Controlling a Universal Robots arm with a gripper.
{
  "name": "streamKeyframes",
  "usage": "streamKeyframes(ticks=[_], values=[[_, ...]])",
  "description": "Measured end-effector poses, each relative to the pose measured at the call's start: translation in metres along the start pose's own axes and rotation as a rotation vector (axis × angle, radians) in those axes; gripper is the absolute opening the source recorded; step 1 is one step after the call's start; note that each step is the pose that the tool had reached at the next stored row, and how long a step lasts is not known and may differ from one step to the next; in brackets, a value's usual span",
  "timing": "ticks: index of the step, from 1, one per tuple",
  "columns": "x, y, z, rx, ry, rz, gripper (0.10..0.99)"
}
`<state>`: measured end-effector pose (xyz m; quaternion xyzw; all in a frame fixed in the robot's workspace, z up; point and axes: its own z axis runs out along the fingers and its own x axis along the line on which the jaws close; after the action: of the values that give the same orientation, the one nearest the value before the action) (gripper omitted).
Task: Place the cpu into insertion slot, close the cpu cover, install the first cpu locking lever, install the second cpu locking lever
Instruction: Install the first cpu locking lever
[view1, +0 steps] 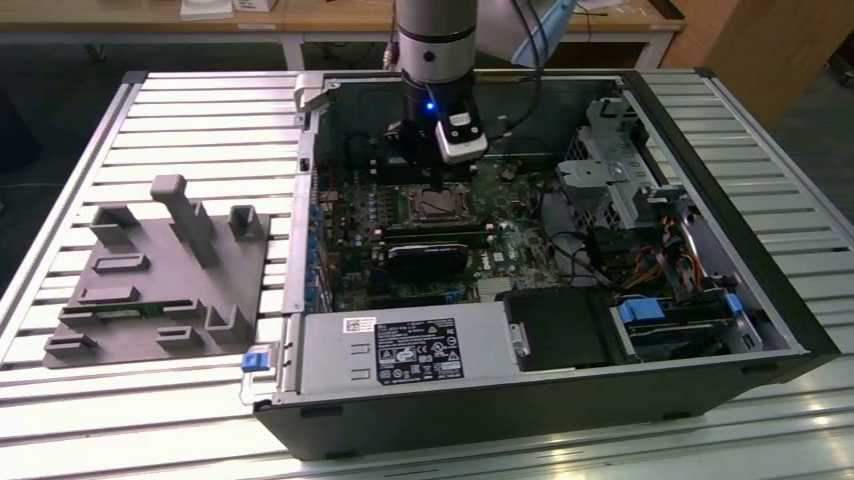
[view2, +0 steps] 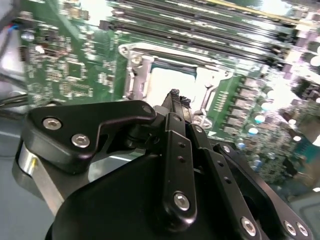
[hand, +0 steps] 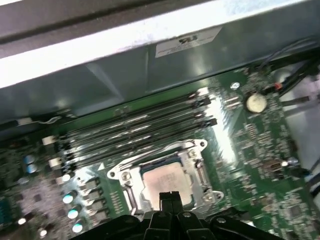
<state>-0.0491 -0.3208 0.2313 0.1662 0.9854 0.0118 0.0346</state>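
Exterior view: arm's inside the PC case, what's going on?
The gripper sits low over the insertion slot on the motherboard, fingers together and holding nothing. In the first wrist view the cpu already lies in the slot, with the cpu cover framing it.

Green motherboard (hand: 260, 150) speckled with tiny silvery parts; pale silvery-beige cpu (hand: 165, 181) inside a shiny silver cpu cover (hand: 196, 150). Black fingers (view2: 175, 107) with silver screws. Black memory slots (hand: 135, 131). Grey ribbed surface (view1: 200, 110); dark grey fixture block (view1: 160, 280).
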Motion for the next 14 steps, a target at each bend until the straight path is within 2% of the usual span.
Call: streamKeyframes(ticks=[2,3,9,14], values=[[-0.0023,0.0003,0.0004,0.012,0.0335,0.0,0.106],[-0.0029,0.0005,0.0004,0.015,0.0443,0.001,0.106],[-0.0038,0.0008,0.0006,0.015,0.045,-0.007,0.106],[-0.0092,0.0026,0.0013,0.014,0.0462,-0.041,0.106]])
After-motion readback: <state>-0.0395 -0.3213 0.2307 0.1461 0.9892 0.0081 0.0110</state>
